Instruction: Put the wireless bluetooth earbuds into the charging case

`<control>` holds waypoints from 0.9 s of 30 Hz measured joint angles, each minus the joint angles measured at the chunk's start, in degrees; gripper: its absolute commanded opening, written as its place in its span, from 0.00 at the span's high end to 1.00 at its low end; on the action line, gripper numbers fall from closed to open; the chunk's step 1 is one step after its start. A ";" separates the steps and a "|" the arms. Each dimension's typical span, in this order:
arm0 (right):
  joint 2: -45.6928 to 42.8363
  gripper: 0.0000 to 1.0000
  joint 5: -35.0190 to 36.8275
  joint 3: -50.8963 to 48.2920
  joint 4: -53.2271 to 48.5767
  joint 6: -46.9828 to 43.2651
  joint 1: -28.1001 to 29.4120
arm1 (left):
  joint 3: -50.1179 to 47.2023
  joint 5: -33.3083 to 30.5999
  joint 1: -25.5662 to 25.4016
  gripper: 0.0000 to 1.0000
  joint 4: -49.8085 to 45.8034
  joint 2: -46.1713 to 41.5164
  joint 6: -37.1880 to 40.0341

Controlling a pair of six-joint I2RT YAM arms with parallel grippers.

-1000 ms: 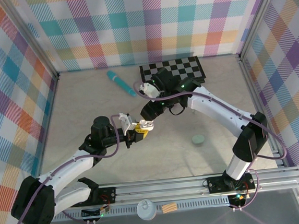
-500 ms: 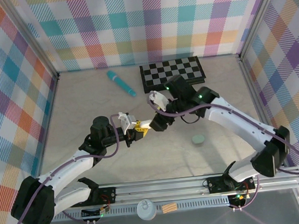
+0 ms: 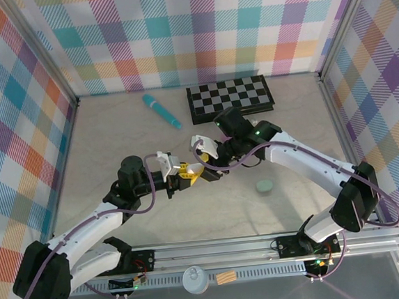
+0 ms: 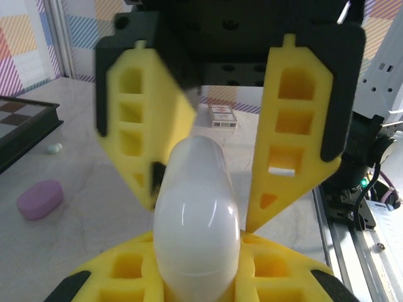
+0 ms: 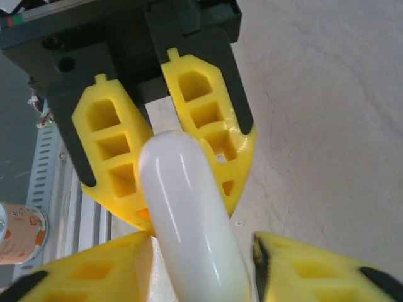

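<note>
A glossy white pebble-shaped charging case (image 4: 196, 226) (image 5: 189, 214) (image 3: 193, 169) is held above the table, and my left gripper (image 4: 198, 277) (image 3: 183, 175) is shut on its end. My right gripper (image 5: 201, 270) (image 3: 205, 168) meets it from the other side. Its yellow fingers (image 4: 296, 138) straddle the case; one touches it and a narrow gap shows beside the other. The case's lid looks closed. A tiny pale earbud (image 4: 55, 148) lies on the table near the chessboard.
A pink-purple oval piece (image 4: 39, 199) lies on the table by the chessboard (image 3: 230, 96). A teal stick (image 3: 161, 111) lies at the back. A mint pebble-like case (image 3: 264, 186) sits right of centre. A small box (image 4: 221, 115) is farther off.
My right arm swung toward the front until its jaws reached the white case, then narrowed around it. The left arm has held the case nearly still.
</note>
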 measured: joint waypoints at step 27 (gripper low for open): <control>11.34 0.81 13.70 -2.97 13.75 28.68 -6.36 | -6.27 -20.31 -0.02 0.00 -0.74 -12.17 -0.26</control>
